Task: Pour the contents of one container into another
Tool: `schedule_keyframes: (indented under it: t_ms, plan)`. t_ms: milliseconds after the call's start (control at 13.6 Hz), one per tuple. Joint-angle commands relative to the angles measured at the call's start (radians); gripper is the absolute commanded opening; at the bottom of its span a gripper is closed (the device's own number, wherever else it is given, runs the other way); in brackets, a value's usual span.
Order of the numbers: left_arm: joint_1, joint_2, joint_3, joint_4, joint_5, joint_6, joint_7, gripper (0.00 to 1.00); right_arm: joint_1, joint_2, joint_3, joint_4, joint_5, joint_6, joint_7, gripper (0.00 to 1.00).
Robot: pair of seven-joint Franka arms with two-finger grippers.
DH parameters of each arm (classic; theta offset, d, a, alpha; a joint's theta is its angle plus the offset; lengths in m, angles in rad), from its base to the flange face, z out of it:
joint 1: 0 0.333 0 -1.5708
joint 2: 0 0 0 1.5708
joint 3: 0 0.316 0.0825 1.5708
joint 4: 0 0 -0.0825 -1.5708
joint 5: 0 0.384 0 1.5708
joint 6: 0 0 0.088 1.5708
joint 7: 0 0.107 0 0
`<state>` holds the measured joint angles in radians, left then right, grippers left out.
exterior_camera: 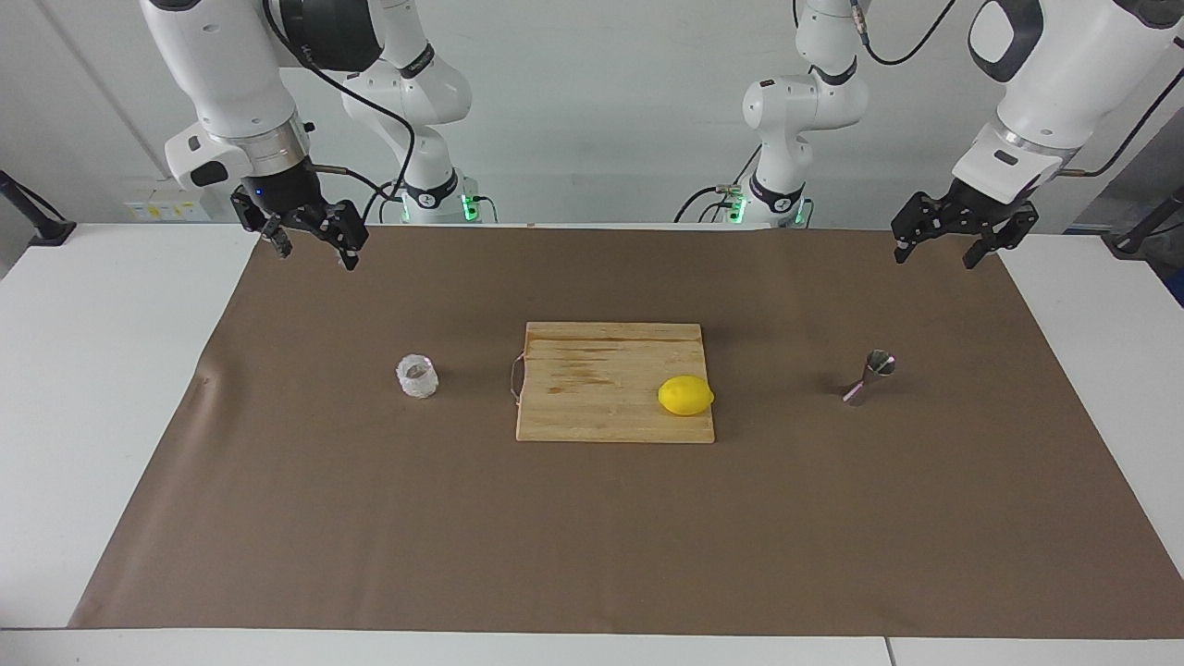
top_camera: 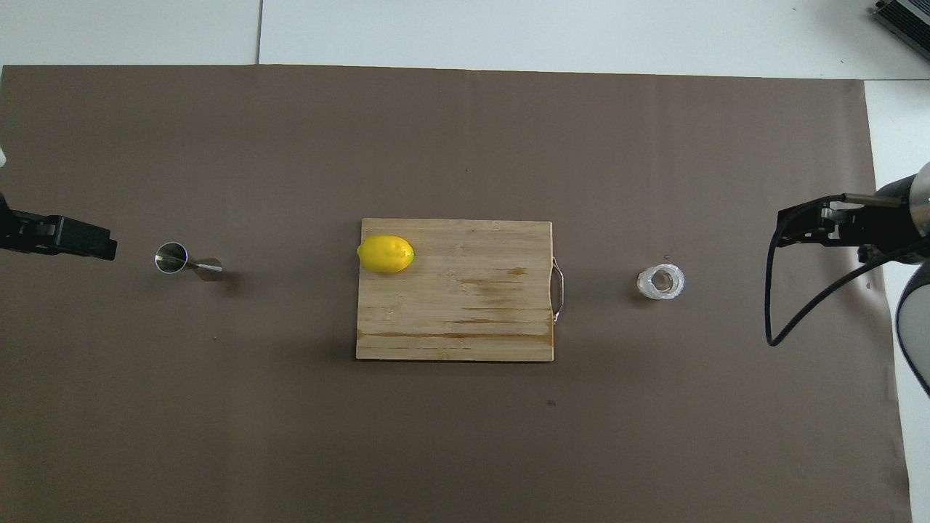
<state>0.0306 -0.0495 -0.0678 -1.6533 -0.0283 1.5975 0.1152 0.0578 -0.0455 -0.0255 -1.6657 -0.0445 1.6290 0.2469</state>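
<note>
Glass cup (exterior_camera: 417, 376) upright below right claw (exterior_camera: 309, 242), steel jigger (exterior_camera: 869, 377) below left claw (exterior_camera: 953, 242); both claws wide, empty, up over table's left and right ends.

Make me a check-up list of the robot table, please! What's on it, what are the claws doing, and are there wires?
Surface: brown mat over a white table; nothing spilled.
Job's things: glass cup upright on the mat toward the right arm's end; steel jigger upright toward the left arm's end. Neither is touched.
Clutter: wooden cutting board in the middle between them, with a lemon on its edge toward the jigger.
Grippers: left gripper and right gripper both open, empty, raised over the mat's left and right ends; both arms wait.
Cables: black cables hang along both arms, off the table.
Surroundings: white wall; black stands at the sides and a black device.
</note>
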Motion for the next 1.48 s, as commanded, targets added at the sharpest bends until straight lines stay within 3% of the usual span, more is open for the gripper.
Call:
schedule_keyframes:
  t_ms: [0, 1033, 1402]
  plan:
    - [0.008, -0.027, -0.004, -0.033, 0.011, 0.016, 0.018, 1.0, -0.013, -0.011, 0.004, -0.008, 0.029, -0.008, -0.021, 1.0]
    - [0.006, -0.03, -0.003, -0.034, 0.01, -0.001, -0.006, 1.0, -0.013, -0.011, 0.004, -0.008, 0.029, -0.006, -0.021, 1.0]
    - [0.011, -0.046, -0.001, -0.071, 0.002, 0.005, -0.21, 1.0, -0.013, -0.011, 0.004, -0.008, 0.029, -0.008, -0.021, 1.0]
